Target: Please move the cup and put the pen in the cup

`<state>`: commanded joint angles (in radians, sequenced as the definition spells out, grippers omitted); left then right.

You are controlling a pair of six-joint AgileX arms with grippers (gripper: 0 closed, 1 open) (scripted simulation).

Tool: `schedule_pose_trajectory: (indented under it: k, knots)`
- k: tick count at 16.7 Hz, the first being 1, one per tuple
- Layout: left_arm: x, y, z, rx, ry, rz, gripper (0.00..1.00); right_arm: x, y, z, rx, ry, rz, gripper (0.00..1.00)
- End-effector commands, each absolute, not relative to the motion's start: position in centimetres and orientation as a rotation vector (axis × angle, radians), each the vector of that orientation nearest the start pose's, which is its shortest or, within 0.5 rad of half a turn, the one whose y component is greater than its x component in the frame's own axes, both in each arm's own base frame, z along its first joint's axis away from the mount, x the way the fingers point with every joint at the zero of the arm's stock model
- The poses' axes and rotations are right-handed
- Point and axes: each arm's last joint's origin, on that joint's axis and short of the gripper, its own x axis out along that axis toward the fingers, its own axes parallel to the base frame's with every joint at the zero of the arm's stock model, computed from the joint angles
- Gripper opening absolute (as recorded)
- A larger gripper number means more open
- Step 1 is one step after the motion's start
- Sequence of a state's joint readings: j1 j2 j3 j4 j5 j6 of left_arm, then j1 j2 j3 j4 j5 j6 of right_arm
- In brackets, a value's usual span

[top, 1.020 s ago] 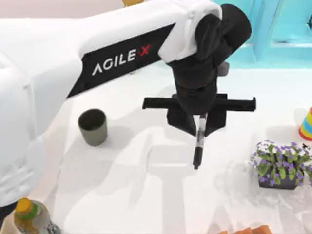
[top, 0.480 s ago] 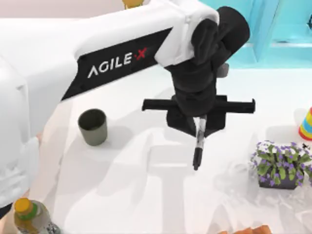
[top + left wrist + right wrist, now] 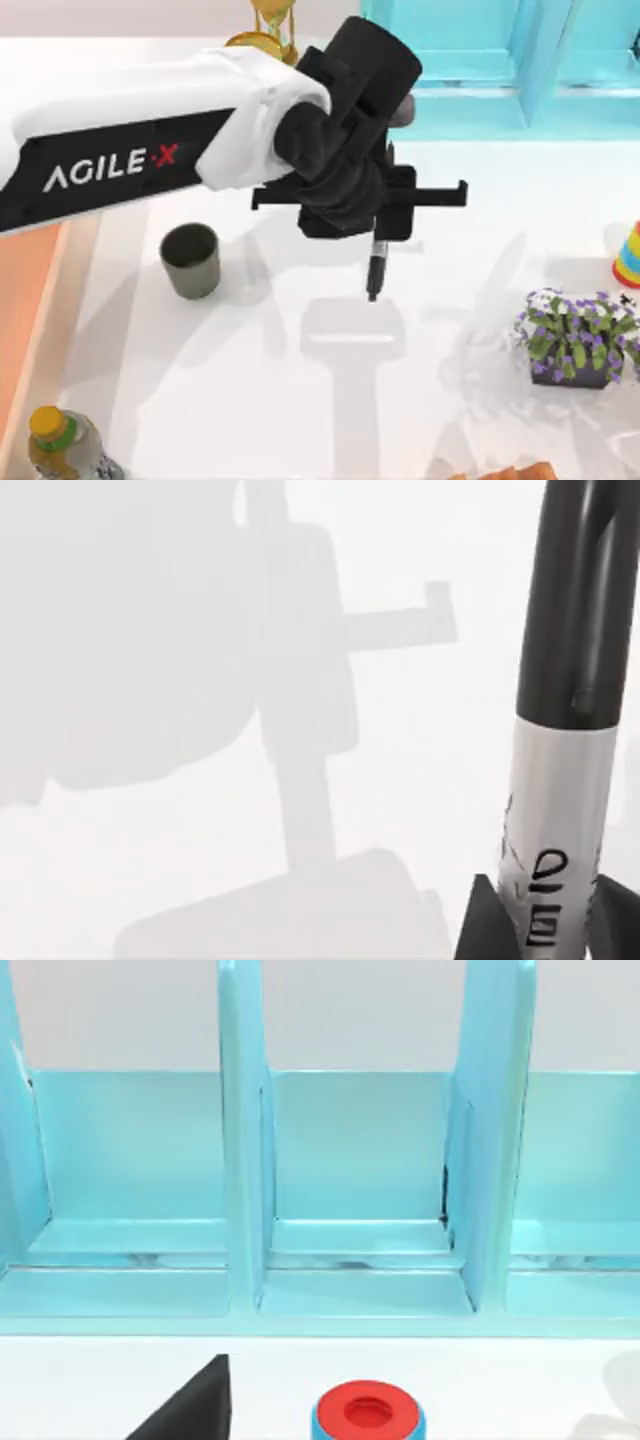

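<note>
Top view: left arm's white link, lettered "AGILE X" in white with a red X on a black panel, reaches in from the left edge; its shoulder end is cut off by that edge. The left gripper [image 3: 376, 252] hangs above the middle of the white table [image 3: 250, 400], fingers pinched on the slim black marker pen with a white-grey label band [image 3: 375, 270]. The pen hangs roughly upright, lower tip clear of the table; its upper end is hidden inside the black gripper body.

Left wrist view: pen [image 3: 570, 730] close up, black barrel above, silver-white band below with black lettering, partly cut off and not legible. Two dark fingertips [image 3: 485, 925] flank the band at the lower edge. Gripper shadow lies on the table behind.

The small plain grey cylindrical cup [image 3: 190, 259] stands upright on the table, left of the gripper and well apart from it; inside dark, contents not discernible.

Partly cut off at the edges: yellow-capped bottle [image 3: 60, 445] lower left, rainbow-striped cone [image 3: 630, 255] at right, gold trophy [image 3: 268, 30] at top. Purple-flowered pot plant [image 3: 575, 340] lower right.

Right wrist view: turquoise divided rack [image 3: 360, 1190], compartments bare; a red-topped blue cylinder [image 3: 368, 1415] before it, half cut off.
</note>
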<state>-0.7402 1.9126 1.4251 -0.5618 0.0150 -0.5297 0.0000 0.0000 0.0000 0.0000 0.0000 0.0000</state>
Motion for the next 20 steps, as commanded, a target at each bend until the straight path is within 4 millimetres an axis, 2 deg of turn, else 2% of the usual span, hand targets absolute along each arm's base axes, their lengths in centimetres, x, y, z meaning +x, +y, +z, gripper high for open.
schedule_pose_trajectory:
  k: [6,13,16,20]
  knots:
    - [28.3,-20.6,19.9,-0.148,0.733,-0.432,0.0,10.6,-0.1,16.0,0.0,0.0,0.0,1.0]
    - [23.4,-12.8,20.0,-0.118,0.271,-0.42,0.0,10.6,-0.1,16.0,0.0,0.0,0.0,1.0]
    - [21.3,-10.4,20.0,-0.083,0.114,-0.398,0.0,10.6,-0.1,16.0,0.0,0.0,0.0,1.0]
    - [19.3,-8.4,19.8,-0.037,-0.023,-0.374,0.0,10.6,-0.1,16.0,0.0,0.0,0.0,1.0]
